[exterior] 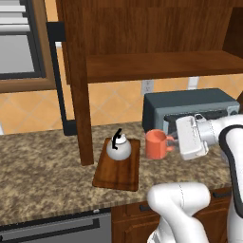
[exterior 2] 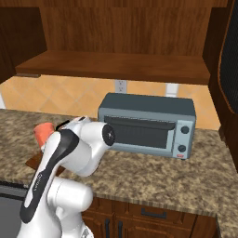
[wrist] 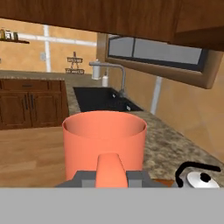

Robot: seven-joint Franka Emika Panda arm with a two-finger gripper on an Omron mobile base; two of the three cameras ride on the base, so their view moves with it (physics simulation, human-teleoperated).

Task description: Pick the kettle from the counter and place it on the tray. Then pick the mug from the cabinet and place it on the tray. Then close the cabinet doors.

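Note:
The coral-orange mug [exterior: 155, 144] hangs upright just right of the tray [exterior: 119, 173], in front of the toaster oven. My gripper [exterior: 171, 141] is shut on the mug's loop handle from the right. In the hand view the mug [wrist: 104, 139] stands close ahead, its handle pinched between my fingertips [wrist: 85, 177]. The silver kettle [exterior: 118, 147] with its black arched handle sits on the tray's far half; the kettle [wrist: 200, 178] also shows at the lower right of the hand view. In the right base view my arm hides the mug's handle side. The cabinet [exterior: 156, 64] above stands open, its shelf bare.
A grey toaster oven [exterior 2: 146, 123] stands on the granite counter [exterior: 42, 175] behind the mug. One open cabinet door [exterior: 58, 76] juts out at the left, another [exterior 2: 229, 56] at the right. A sink [wrist: 103, 99] lies farther along the counter.

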